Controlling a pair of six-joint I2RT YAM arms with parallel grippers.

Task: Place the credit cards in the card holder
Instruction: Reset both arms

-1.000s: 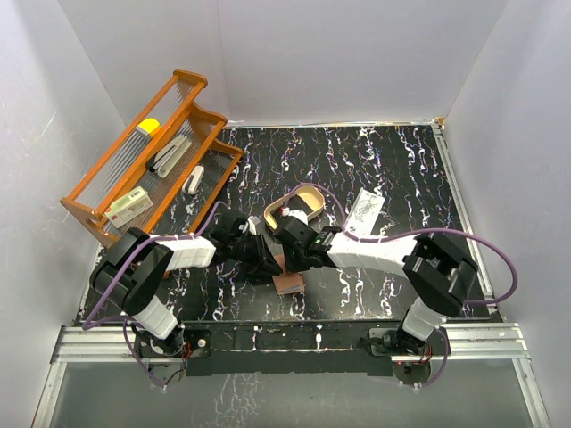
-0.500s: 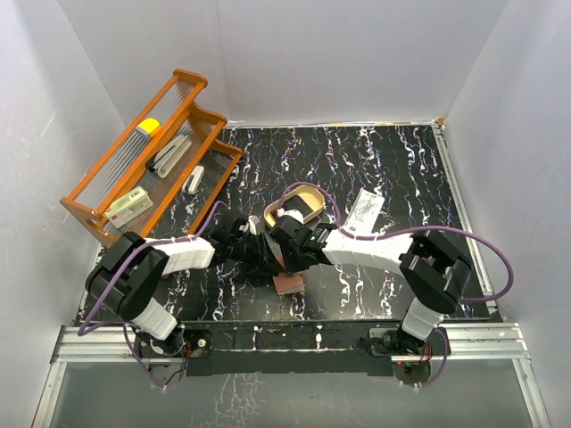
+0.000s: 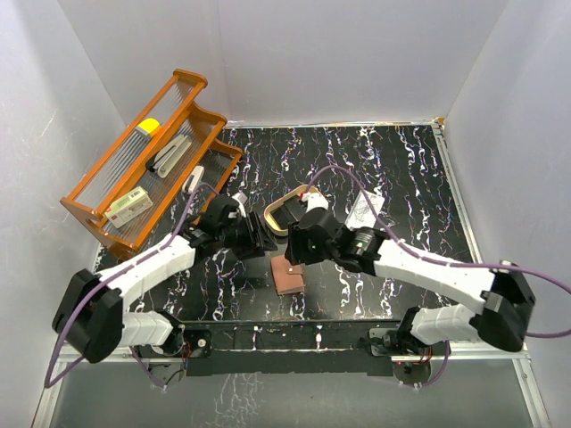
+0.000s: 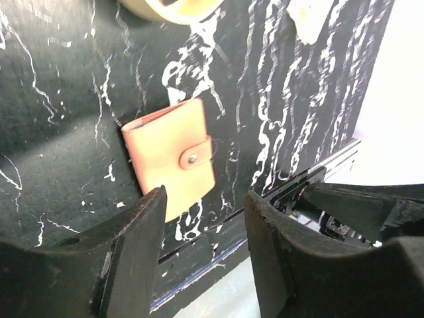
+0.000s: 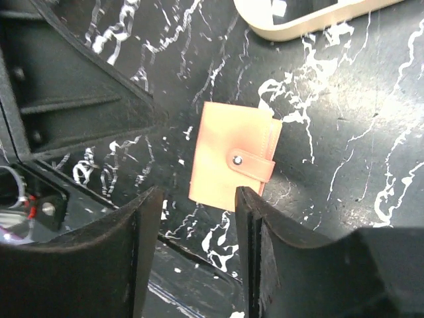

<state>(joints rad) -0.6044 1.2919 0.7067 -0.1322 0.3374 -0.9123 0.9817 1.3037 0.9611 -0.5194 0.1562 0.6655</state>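
Two hands hover above the card holder (image 3: pixel 287 275), which lies folded on the counter (image 3: pixel 401 160) with its strap snapped down. The left hand (image 4: pixel 204 202) and right hand (image 5: pixel 197 199) both stand wide and carry nothing. One white printed card (image 3: pixel 366 207) lies well beyond the card holder, to its right. To go on well, I judge both hands should draw away from the card holder, leaving it shut.

The card holder (image 5: pixel 225 152) looks like smooth, matt reddish-brown leather with a small shiny metal snap; the table (image 3: pixel 401 169) is black, white-veined and marble-like; the far-left rack (image 3: pixel 183 80) has a frame of orange-brown wooden boards
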